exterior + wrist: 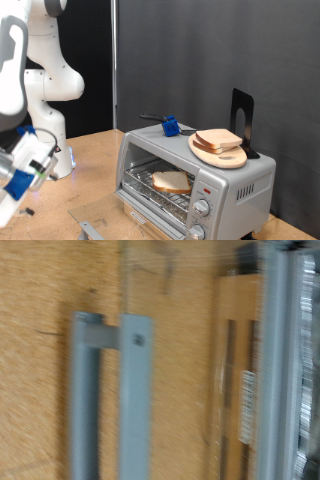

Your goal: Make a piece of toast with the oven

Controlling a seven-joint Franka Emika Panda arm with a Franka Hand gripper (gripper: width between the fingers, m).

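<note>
The oven [238, 180] stands at the exterior view's lower right with its glass door folded down and open. The piece of toast [170, 181] lies flat on the wire rack inside. My gripper [18, 178] hangs at the exterior view's lower left, apart from the oven, with nothing seen between its fingers. The wrist view looks down on the door's grey handle bar [100, 390] and the glass pane [175, 360], blurred. The gripper's fingers do not show there.
A wooden plate with a stack of bread slices [218, 142] sits on the oven's top, beside a blue-ended tool [170, 126] and a black stand [243, 118]. Two knobs [203, 208] and a red light [205, 188] are on the oven's front. The robot's white base [45, 120] stands at the left.
</note>
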